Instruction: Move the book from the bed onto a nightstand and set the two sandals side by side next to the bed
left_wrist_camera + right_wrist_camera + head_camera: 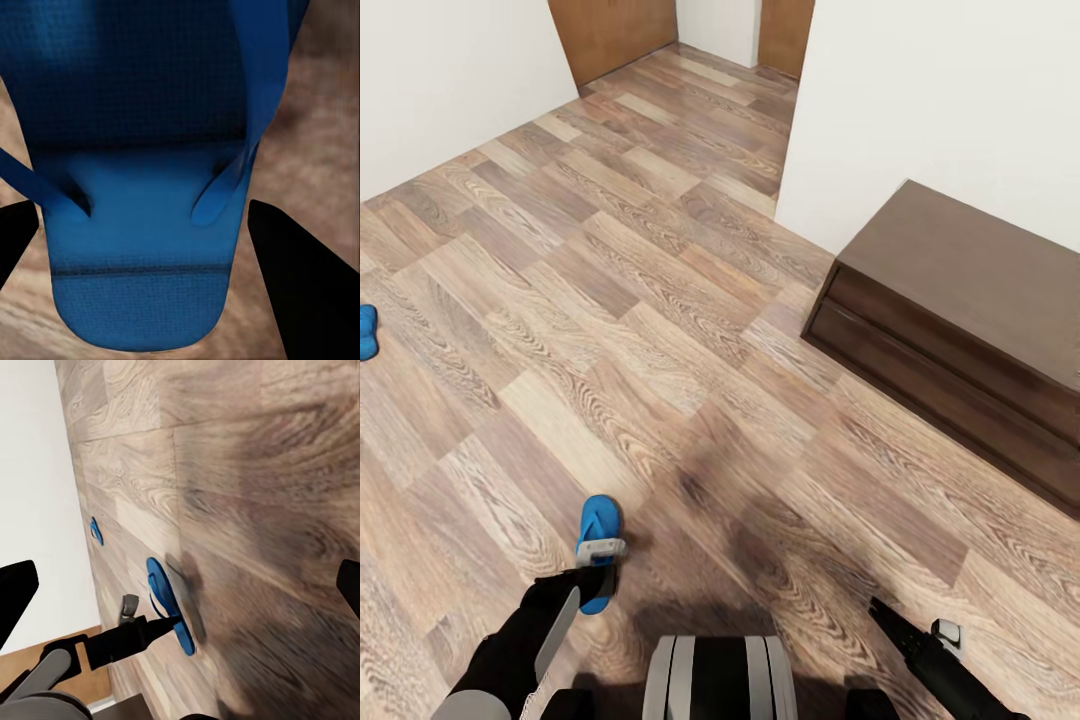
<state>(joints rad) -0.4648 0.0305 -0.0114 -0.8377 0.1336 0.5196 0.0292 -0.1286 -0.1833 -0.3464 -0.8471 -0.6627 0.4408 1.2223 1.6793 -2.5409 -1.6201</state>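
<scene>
Left gripper [598, 572] is down at the near sandal [599, 535], which is held up off the wood-plank floor [660, 330] directly ahead of the robot's base [720, 678]. In the left wrist view its jaws stand apart, one dark finger [304, 289] either side of the sandal's [142, 247] blue sole and gripping it. Right gripper [905, 628] hangs over bare floor well to the right of that sandal, jaws spread wide. The second sandal [367, 332] lies well apart from the first, farther off and to its left. A dark-brown cabinet [960, 330] stands against the white wall [950, 110], far right of the near sandal.
</scene>
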